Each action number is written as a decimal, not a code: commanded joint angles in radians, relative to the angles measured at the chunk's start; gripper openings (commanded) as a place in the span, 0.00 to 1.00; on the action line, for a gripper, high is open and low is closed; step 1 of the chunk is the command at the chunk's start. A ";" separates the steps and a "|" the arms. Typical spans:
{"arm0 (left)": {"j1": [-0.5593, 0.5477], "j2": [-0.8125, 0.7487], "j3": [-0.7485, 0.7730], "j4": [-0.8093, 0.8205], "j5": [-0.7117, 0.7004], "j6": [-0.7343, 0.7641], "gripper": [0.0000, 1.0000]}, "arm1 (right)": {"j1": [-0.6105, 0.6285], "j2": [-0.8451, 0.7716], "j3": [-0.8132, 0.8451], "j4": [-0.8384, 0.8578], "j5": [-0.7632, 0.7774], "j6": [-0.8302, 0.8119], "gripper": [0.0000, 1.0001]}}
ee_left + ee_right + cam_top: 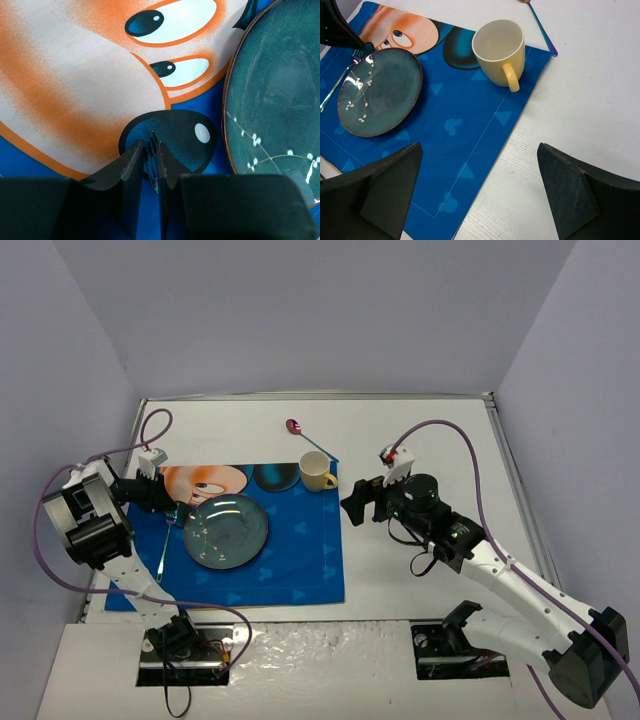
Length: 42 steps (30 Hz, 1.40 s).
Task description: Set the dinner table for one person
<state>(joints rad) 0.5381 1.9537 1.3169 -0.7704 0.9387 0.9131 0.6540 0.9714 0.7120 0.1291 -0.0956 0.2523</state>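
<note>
A teal plate lies on the blue cartoon placemat on the white dinner table. A yellow mug stands at the placemat's far right corner. A fork lies left of the plate, handle toward me. My left gripper is low at the fork's tine end. In the left wrist view the gripper is shut on the fork's tines, beside the plate. My right gripper is open and empty above the placemat's right edge.
A spoon with an iridescent handle lies on the bare table behind the mug; it also shows in the right wrist view. The mug and plate are ahead of the right gripper. Grey walls enclose the table on three sides.
</note>
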 commanded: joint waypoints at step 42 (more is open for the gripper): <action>-0.485 -1.103 -0.380 0.408 -1.047 -0.974 0.97 | -0.108 0.301 0.354 -0.004 -0.009 -0.072 0.95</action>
<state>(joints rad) 0.1098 0.9321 0.9577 -0.3597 0.0635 0.0512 0.5688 1.1920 0.9107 0.0693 -0.1131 0.2479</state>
